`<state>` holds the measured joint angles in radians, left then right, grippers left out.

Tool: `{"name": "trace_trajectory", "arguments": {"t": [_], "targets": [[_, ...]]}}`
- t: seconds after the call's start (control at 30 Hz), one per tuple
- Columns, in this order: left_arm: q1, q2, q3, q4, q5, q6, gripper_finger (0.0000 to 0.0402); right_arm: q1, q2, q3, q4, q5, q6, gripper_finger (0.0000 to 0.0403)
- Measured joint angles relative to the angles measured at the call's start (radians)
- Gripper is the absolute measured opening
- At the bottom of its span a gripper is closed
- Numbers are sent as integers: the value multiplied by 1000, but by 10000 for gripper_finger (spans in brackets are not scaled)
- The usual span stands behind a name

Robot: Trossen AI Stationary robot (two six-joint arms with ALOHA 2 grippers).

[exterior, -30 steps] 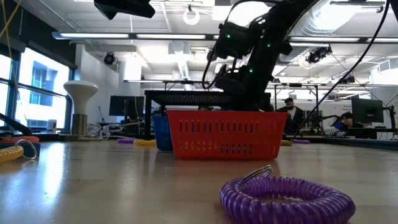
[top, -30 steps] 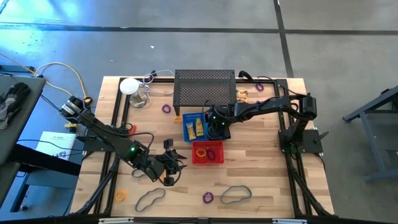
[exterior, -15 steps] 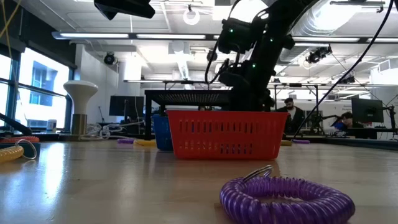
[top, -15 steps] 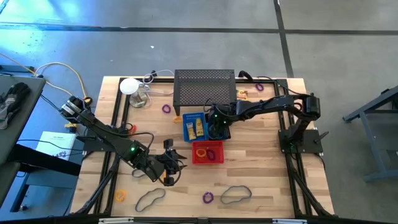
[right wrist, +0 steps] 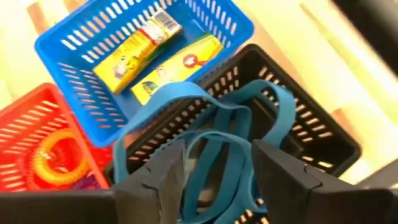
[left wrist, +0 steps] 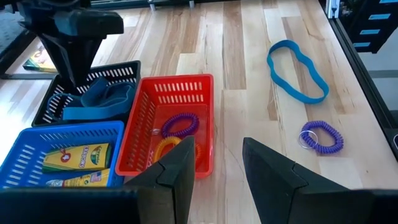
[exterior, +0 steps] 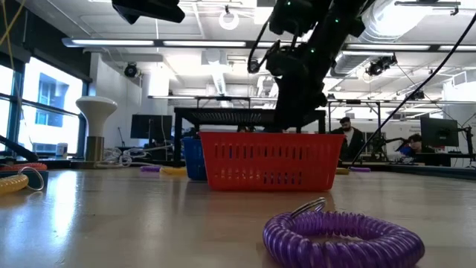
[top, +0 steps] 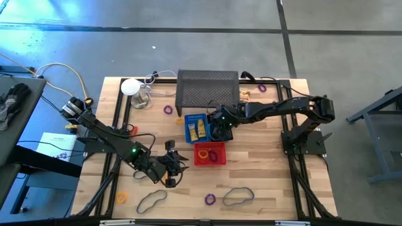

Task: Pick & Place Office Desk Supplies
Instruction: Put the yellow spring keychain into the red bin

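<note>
Above the black bin point(right wrist: 298, 134), right hand point(right wrist: 214, 165) has risen, empty.

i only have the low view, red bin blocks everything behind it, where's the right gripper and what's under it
Observer: The right gripper hangs open over the black bin; blue bands lie loose in that bin.
Operator: anything in the blue bin
Observer: Two yellow boxes lie in the blue bin.
Operator: and inside the red one
Observer: The red bin holds a purple ring and an orange ring.
Operator: where's the left gripper
Observer: The left gripper waits open over bare table, left of the red bin.
</note>
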<state>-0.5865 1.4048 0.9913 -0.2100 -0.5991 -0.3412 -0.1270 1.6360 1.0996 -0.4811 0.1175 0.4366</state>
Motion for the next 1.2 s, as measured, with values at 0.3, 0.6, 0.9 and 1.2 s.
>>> {"name": "trace_trajectory", "arguments": {"t": [0.3,0.6,0.9,1.2], "targets": [[0,0,0,0,0,-5,130,2,8,0,1,14,-23,173],[0,0,0,0,0,-8,130,29,-19,0,0,15,-52,173],[0,0,0,0,0,-8,130,115,-77,0,0,86,-79,173],[0,0,0,-6,0,-19,130,165,-70,0,-8,89,-145,173]]}}
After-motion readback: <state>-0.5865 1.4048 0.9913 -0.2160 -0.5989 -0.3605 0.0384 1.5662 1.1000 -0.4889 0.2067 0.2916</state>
